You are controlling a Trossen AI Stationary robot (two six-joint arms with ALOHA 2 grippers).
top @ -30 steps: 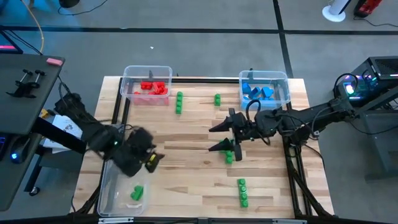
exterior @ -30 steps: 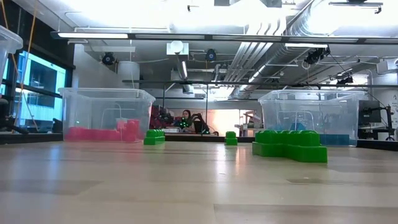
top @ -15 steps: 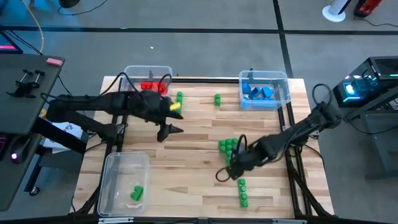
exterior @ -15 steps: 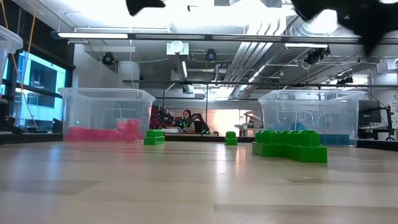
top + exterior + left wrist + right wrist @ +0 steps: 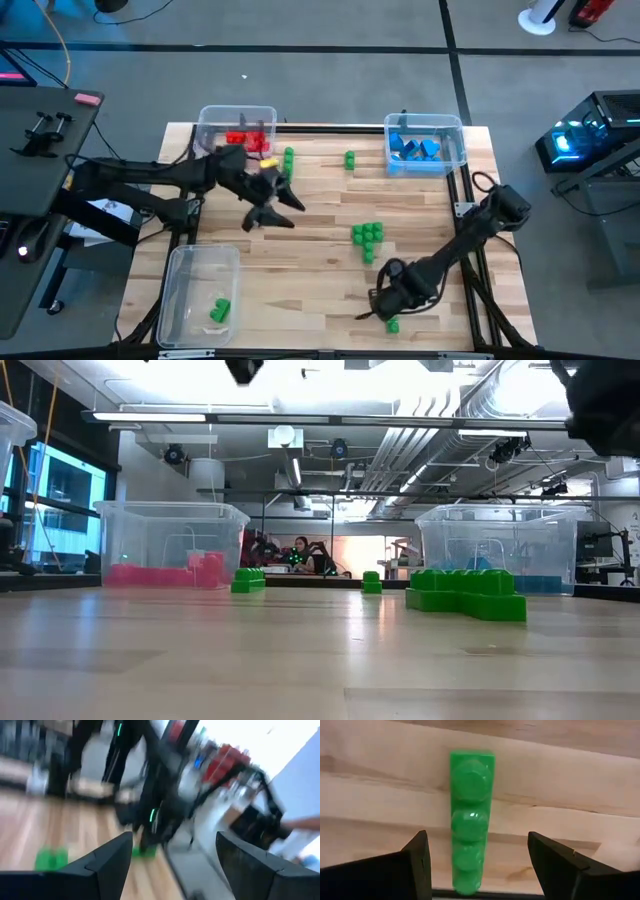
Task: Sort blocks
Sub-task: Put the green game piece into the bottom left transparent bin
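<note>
Right gripper (image 5: 378, 306) has swung down from the middle cluster (image 5: 367, 236) to hover directly over the green strip (image 5: 469, 822), fingers spread astride it, nothing held; next pick likely. Left gripper (image 5: 272, 207), open and empty, has left the clear bin (image 5: 178, 300).

Your bare desk (image 5: 300, 270) runs open across the lower middle of the high view — the green cluster (image 5: 367, 237) at centre and bins (image 5: 236, 133) along the top edge block passage.
</note>
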